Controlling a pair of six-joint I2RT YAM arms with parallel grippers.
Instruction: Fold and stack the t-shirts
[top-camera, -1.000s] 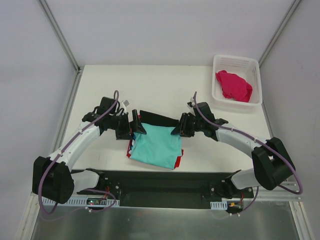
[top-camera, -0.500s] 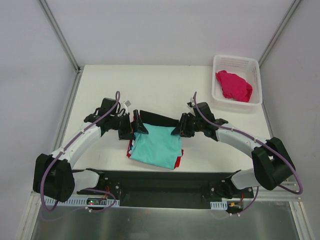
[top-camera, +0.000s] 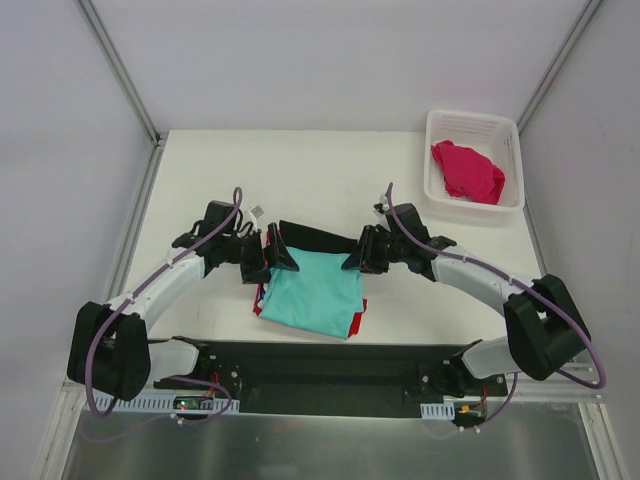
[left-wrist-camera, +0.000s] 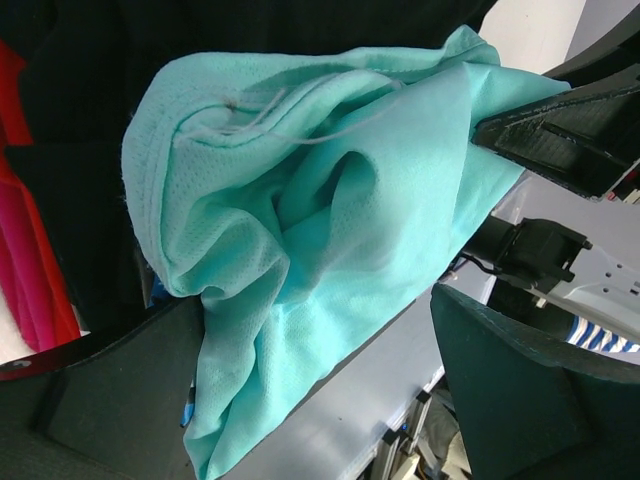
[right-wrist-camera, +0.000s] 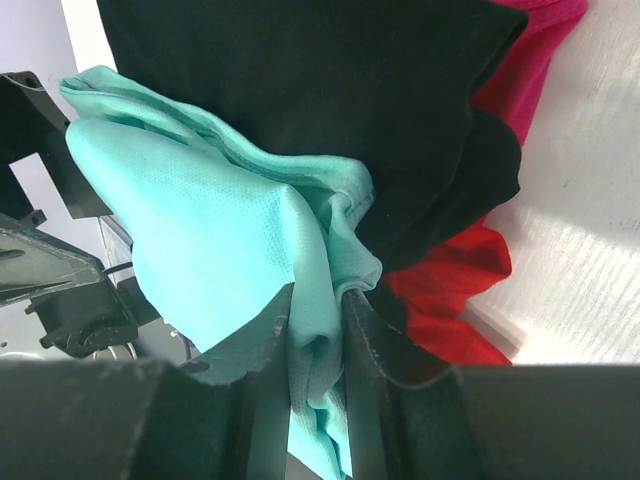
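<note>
A mint-teal t-shirt (top-camera: 312, 292) lies on top of a pile at the table's near middle, over a black t-shirt (top-camera: 315, 238) and a red one (top-camera: 356, 322). My left gripper (top-camera: 274, 252) is at the teal shirt's far left corner. In the left wrist view it (left-wrist-camera: 315, 310) stands open, with bunched teal cloth (left-wrist-camera: 300, 200) lying loose between its fingers. My right gripper (top-camera: 358, 256) is at the far right corner. In the right wrist view it (right-wrist-camera: 318, 330) is shut on a fold of the teal shirt (right-wrist-camera: 200, 220), beside black cloth (right-wrist-camera: 330, 100) and red cloth (right-wrist-camera: 450, 290).
A white lattice basket (top-camera: 470, 115) stands at the far right corner of the table with a magenta-pink t-shirt (top-camera: 466, 172) crumpled inside. Bare white tabletop (top-camera: 300, 170) stretches behind the pile. Grey walls with metal rails close the sides.
My left gripper has edged right, closer over the teal shirt's corner, with its jaws a touch narrower. The right arm and the pile have not moved.
</note>
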